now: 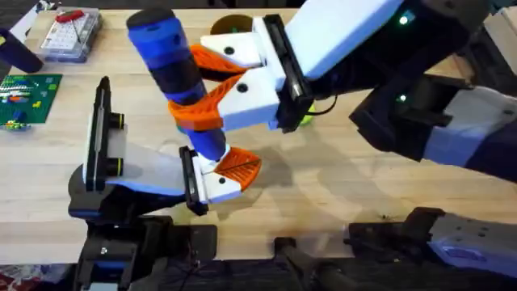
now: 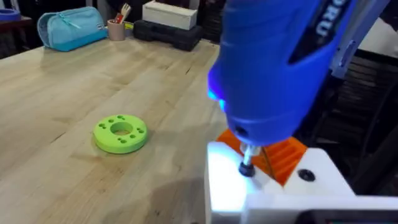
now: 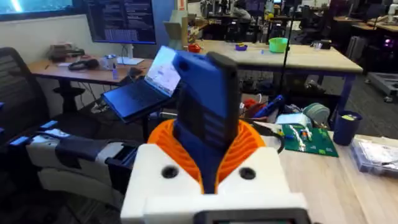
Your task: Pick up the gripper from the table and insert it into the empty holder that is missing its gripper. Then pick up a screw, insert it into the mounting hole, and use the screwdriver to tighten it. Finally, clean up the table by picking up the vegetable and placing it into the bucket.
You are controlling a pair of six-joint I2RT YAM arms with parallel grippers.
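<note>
The right gripper (image 1: 212, 85), on the big white arm reaching across the middle of the worktop (image 1: 339, 194), is clenched on the screwdriver (image 1: 174, 69), its long curved orange fingers (image 1: 214, 101) wrapped round the thick blue handle. The screwdriver stands nearly upright, tip down. In the left wrist view its silver tip (image 2: 247, 163) sits on the white holder (image 2: 273, 193), right beside the small orange ribbed gripper pad (image 2: 283, 155) already seated in that jaw block. From above, that pad (image 1: 240, 166) shows on the holder (image 1: 218, 182) near the worktop's front edge, left of centre. There's white lettering on the blue handle, but I can't read it. The left gripper: it is closed. A light-green disc with holes (image 2: 120, 132) lies flat on bare wood, well apart from the holder. A green circuit board (image 1: 28, 95) sits at the left edge.
</note>
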